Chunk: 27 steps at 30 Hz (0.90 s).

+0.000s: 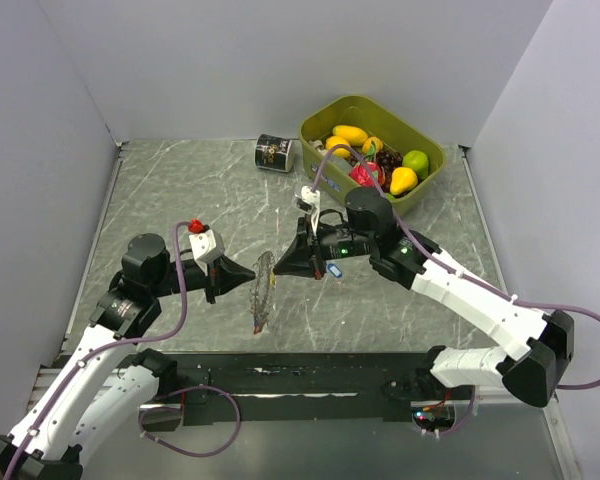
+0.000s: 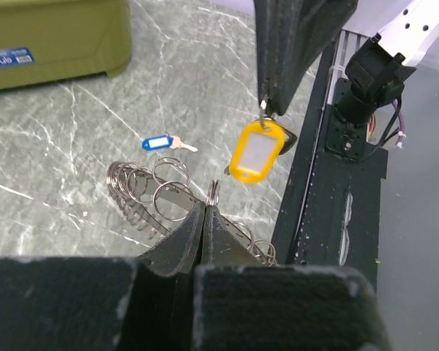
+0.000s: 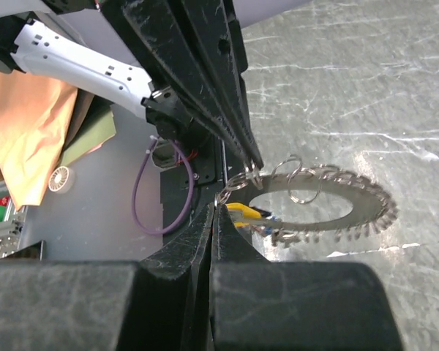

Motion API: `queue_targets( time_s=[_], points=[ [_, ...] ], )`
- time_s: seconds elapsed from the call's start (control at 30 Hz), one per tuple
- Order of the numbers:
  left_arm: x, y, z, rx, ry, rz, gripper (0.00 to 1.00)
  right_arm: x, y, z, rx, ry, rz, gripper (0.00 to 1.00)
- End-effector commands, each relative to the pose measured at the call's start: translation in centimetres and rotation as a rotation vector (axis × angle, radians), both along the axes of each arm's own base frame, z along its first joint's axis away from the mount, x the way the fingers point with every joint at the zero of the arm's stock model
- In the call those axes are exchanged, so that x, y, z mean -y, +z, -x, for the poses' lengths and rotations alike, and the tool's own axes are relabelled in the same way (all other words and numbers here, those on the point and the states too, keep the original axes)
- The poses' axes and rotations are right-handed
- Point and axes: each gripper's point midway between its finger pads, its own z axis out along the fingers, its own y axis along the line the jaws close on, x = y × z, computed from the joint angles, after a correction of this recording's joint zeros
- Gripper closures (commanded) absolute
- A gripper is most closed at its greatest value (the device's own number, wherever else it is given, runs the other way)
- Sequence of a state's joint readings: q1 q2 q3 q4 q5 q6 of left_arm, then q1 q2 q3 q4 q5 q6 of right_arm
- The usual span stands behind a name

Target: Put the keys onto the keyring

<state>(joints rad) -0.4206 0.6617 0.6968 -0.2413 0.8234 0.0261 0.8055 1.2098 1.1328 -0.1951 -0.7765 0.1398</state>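
Note:
The keyring [image 1: 263,290] hangs edge-on at mid-table, a silvery toothed ring carrying several small wire loops [image 2: 118,177]. My left gripper [image 1: 252,279] is shut on one of those loops [image 2: 213,191]. My right gripper [image 1: 279,267] comes in from the right, shut on the split ring of a key with a yellow tag [image 2: 256,151]. That tag hangs just beside the keyring [image 3: 369,206]. The two grippers' tips nearly meet. A second key with a blue tag [image 2: 155,142] lies on the table under the right arm [image 1: 335,270].
A black can [image 1: 273,153] lies on its side at the back. At the back right stands an olive-green bin [image 1: 322,117] of toy fruit. The black base rail [image 1: 310,380] runs along the near edge.

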Motion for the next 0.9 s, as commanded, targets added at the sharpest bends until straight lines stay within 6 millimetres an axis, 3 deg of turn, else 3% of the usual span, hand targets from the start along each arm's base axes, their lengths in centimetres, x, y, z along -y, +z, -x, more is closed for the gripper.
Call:
queue_targets(
  time_s=[0.0,0.47,0.87],
  points=[
    [0.2,3.0,0.4,0.1,-0.029,0.039,0.99,-0.7,2.7,0.3,0.057,0.035,-0.047,1.0],
    [0.3,3.0,0.3,0.089,-0.027,0.034,0.99,-2.8,0.1,0.0,0.106,-0.006,0.113,1.0],
    [0.2,2.9,0.4,0.088,-0.026,0.03,0.99,-2.9,-0.1,-1.1,0.135,-0.09,0.153,1.0]
  ],
)
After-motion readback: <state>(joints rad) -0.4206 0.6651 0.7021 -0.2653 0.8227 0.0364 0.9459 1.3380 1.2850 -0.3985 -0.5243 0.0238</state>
